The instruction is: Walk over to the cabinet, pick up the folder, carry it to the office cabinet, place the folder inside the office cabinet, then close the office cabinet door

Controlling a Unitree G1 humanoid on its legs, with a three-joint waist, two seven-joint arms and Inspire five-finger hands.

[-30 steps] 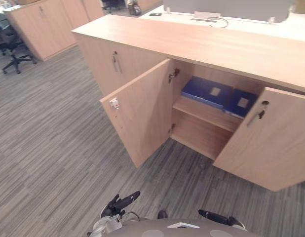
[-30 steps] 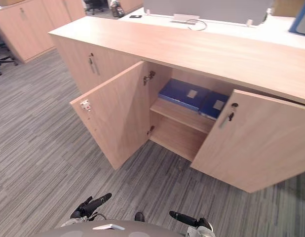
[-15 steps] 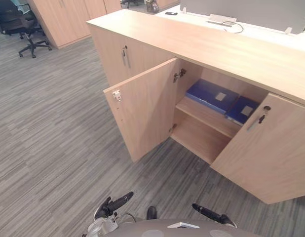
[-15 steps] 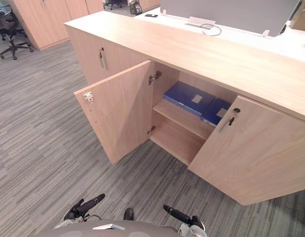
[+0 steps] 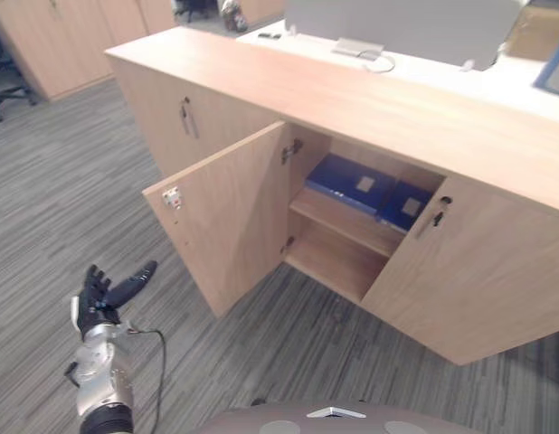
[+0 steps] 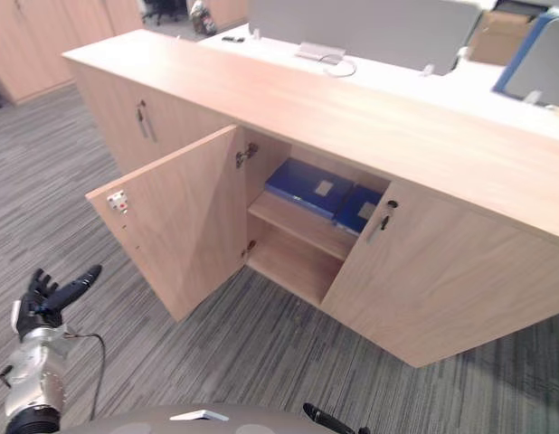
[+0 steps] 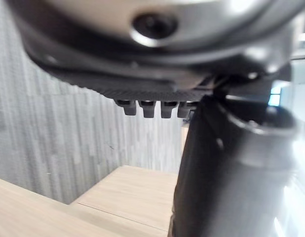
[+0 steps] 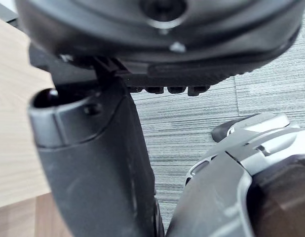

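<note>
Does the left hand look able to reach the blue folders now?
Probably not: the left hand hangs open over the carpet, with the open left door standing between it and the blue folders.

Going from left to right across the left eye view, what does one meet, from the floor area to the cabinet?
First the left hand → left cabinet door, swung open → larger blue folder on the shelf → smaller blue folder → right cabinet door, closed.
</note>
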